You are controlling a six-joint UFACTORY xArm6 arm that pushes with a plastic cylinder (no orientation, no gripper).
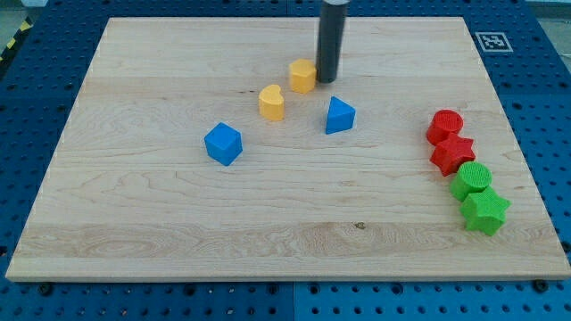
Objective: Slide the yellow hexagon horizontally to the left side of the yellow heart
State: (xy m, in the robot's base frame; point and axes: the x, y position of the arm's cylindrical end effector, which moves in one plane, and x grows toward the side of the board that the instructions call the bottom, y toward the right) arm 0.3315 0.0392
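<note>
The yellow hexagon point(302, 76) lies near the top middle of the wooden board. The yellow heart point(272, 102) lies just below and to the view's left of it, a small gap between them. My tip point(327, 79) stands right beside the hexagon on its right side, touching it or nearly so. The dark rod rises from there straight up out of the view's top.
A blue cube point(223, 144) lies left of centre. A blue triangular block point(339, 115) lies below my tip. At the right edge sit a red round block, a red star point(453, 153), a green round block point(471, 179) and a green star point(484, 211). The board point(134, 232) rests on a blue pegboard.
</note>
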